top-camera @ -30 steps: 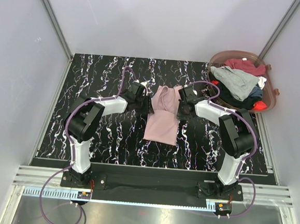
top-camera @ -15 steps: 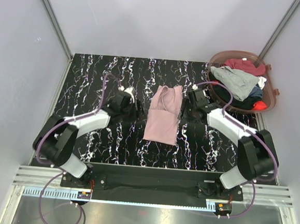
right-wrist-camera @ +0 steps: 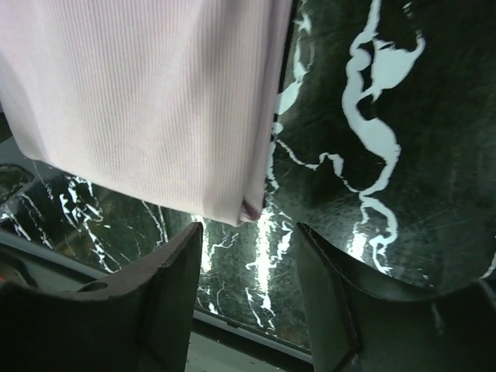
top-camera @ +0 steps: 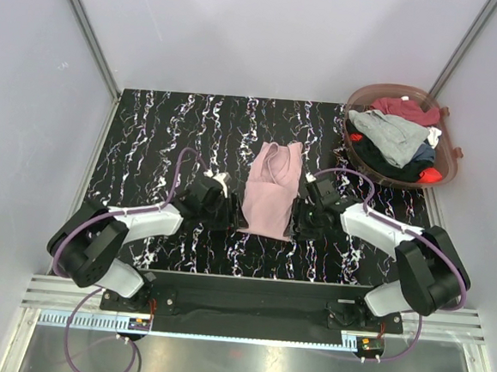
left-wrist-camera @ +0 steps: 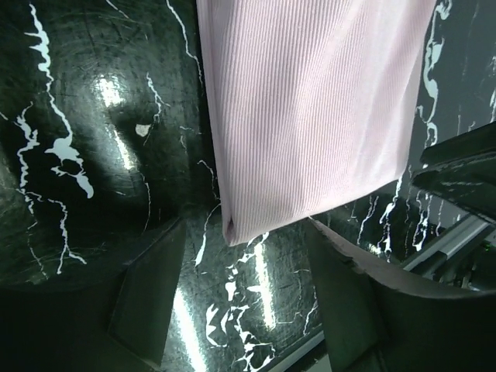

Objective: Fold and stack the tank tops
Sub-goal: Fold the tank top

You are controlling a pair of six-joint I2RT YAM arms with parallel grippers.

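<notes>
lying just beyond spread fingers point(left-wrist-camera: 151, 291), pink tank top point(top-camera: 271, 190).

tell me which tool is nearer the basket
Right. The right tool is at the right edge of the pink top, toward the basket; the left tool is at its left edge, farther away.

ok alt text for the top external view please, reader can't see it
A dusty pink tank top lies on a black marbled table, the left gripper and right gripper open beside its near corners. A brownish plastic basket of grey, maroon, black and red tops sits far right.
</notes>
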